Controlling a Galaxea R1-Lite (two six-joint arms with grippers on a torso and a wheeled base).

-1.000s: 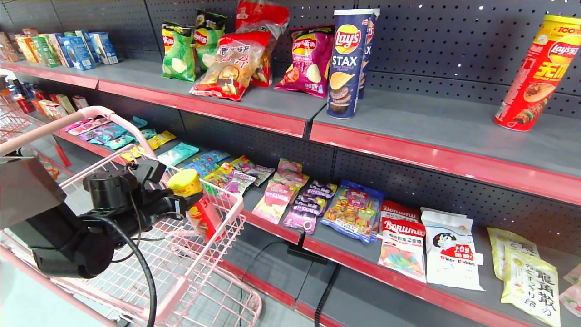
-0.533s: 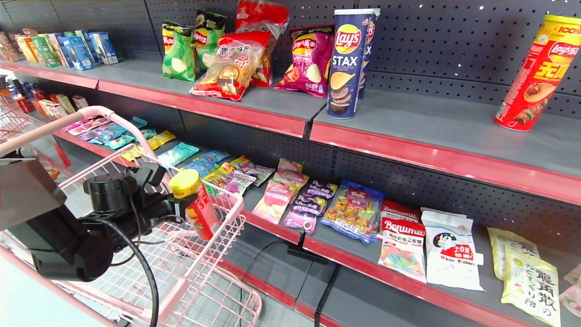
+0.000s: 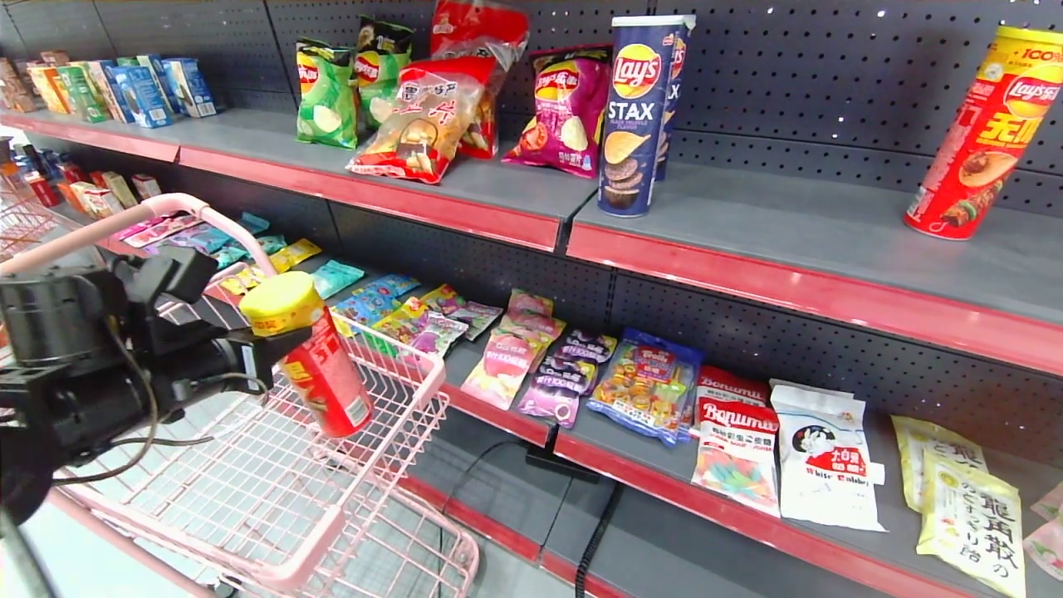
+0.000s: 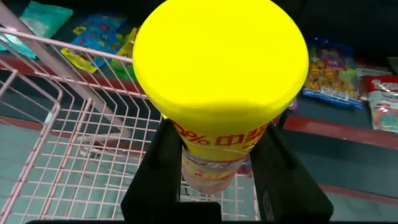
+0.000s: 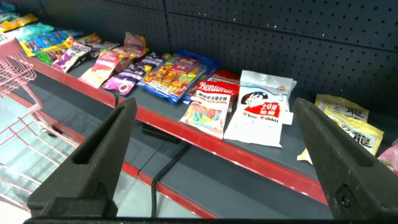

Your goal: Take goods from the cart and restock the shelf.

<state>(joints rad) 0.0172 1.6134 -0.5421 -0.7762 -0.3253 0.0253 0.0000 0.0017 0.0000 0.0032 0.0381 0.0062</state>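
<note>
Now left pincer (image 3: 278, 347) clasps one canister (image 3: 330, 389); three tubes (image 3: 635, 116) stand on shelf (image 3: 789, 218).

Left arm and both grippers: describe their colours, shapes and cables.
The left arm is matte black, with a round, drum-shaped wrist joint and thin black cables looping beside it. The left gripper has two flat, black fingers. The right gripper has two broad, dark fingers narrowing towards their tips.
</note>
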